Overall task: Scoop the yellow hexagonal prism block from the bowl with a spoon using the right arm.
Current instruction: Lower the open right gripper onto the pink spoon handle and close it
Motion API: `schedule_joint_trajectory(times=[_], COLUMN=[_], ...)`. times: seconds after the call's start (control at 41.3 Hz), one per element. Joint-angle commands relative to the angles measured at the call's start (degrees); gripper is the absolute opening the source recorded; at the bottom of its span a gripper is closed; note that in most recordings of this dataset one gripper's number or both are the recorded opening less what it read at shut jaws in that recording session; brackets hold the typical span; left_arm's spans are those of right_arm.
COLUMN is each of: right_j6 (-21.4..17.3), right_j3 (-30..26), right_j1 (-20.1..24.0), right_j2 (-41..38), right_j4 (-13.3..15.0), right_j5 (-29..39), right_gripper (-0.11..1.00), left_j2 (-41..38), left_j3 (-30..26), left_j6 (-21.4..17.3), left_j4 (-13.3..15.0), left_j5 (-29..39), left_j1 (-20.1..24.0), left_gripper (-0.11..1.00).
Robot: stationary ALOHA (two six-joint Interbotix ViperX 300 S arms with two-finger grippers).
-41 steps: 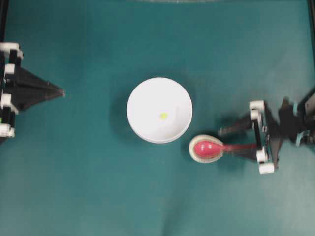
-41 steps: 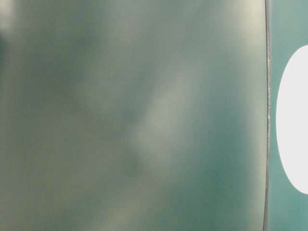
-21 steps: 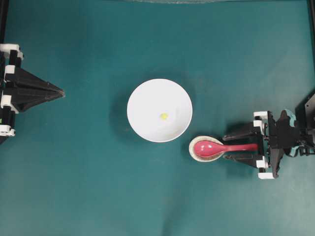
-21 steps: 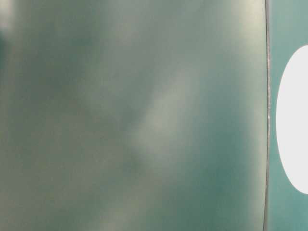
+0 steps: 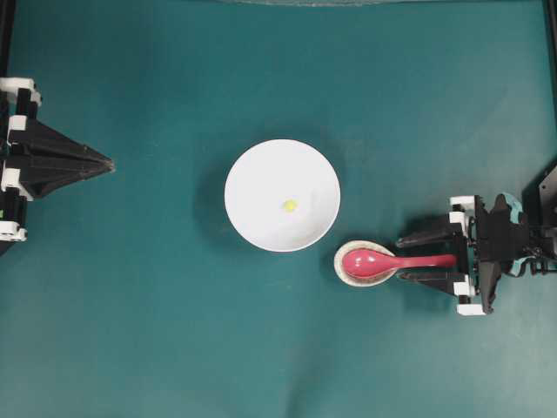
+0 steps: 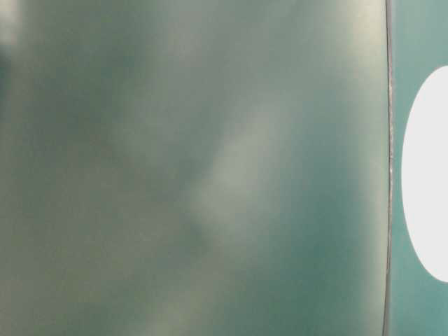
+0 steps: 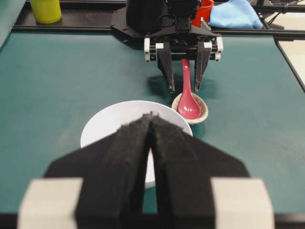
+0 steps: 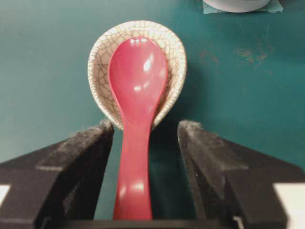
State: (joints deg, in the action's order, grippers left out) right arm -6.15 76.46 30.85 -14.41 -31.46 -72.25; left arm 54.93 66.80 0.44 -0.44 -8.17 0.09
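The tiny yellow hexagonal prism block (image 5: pixel 290 205) lies inside the white bowl (image 5: pixel 252 170) at mid-table. To the bowl's lower right lies the pink-red spoon (image 5: pixel 370 261), its scoop in a speckled beige spoon rest (image 5: pixel 345 273). My right gripper (image 5: pixel 401 259) is open, with one finger on each side of the spoon's handle. In the right wrist view the spoon (image 8: pixel 136 86) runs between the fingers of the right gripper (image 8: pixel 146 126), nearer the left one, with gaps on both sides. My left gripper (image 5: pixel 109 163) is shut and holds nothing at the far left.
In the left wrist view a yellow cup (image 7: pixel 45 9), a red cup (image 7: pixel 205 9) and a blue cloth (image 7: pixel 236 14) sit beyond the table's far rail. The table-level view is a blur, with only the bowl's white side (image 6: pixel 427 175) at right.
A second ago the right gripper was blurred and slightly tilted. Now it sits level and still around the spoon's handle, still open. The left arm, bowl and block have not moved.
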Motion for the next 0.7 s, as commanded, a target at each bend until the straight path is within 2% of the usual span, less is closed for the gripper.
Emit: schedule_joint_trajectory(times=[0.0,0.218,0.46,0.678], right_j6=[0.2,0.4,0.4,0.5], right_j3=[0.1,0.7,1.8,2.1], right_j1=[0.4,0.9,1.7,2.4], right_j2=[0.8,1.1,1.8,2.7], right_j4=[-0.2,-0.2,-0.1,-0.1], right_j5=[-0.4,-1.4,-3.0,-3.0], right_gripper=[0.61,0.59,0.43,0.42], left_j2=[-0.4,-0.4,-0.4,-0.4], left_j3=[-1.1,-1.1,-1.1,-1.1], left_j6=[0.0,0.0,0.0,0.1], left_j4=[-0.1,-0.1,-0.1,-0.1], left_j5=[-0.3,-0.2,-0.2,-0.2], left_j1=[-0.1,-0.1,0.0,-0.1], left_gripper=[0.01,0.01,0.01,0.01])
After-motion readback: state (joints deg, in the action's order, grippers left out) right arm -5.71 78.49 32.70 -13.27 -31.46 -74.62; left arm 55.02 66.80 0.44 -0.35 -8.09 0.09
